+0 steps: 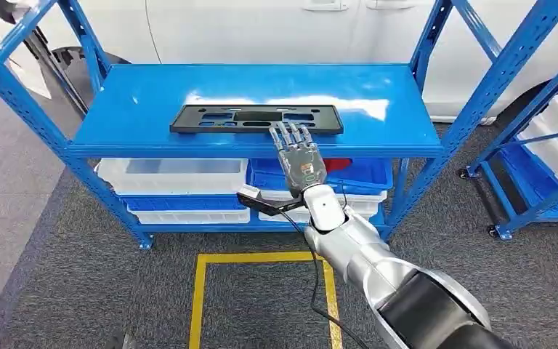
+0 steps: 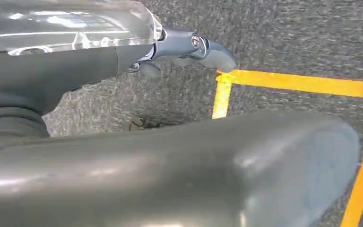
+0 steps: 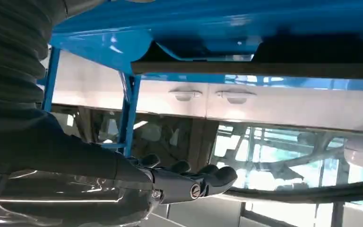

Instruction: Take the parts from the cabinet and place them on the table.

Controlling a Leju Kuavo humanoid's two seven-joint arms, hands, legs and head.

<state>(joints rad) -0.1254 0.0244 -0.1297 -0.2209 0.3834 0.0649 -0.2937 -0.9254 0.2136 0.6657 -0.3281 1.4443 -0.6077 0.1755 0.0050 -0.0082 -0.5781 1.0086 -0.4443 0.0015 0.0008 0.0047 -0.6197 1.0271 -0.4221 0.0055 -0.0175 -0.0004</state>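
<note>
— Fingers [image 1: 290, 136] of the right hand [image 1: 299, 155]: stretched out flat, slightly apart, tips over the near edge of the black part [image 1: 256, 118]. Gripping nothing; cannot tell whether touching.

— And the left hand [image 2: 189, 49]?

— Hanging above grey carpet [image 2: 288, 38] with yellow tape lines [image 2: 302, 83]. Fingers stretched out, holding nothing.

— Position of the part?

— Lying flat on the blue shelf [image 1: 138, 102], near the front edge, about midway along it.

— Any readable writing?

— None legible; just a small orange mark on the back of the right hand.

— Counts?

— One black part. Below the shelf, several white bins [image 1: 174, 174] and blue bins [image 1: 363, 174], stacked; exact number unclear.
</note>
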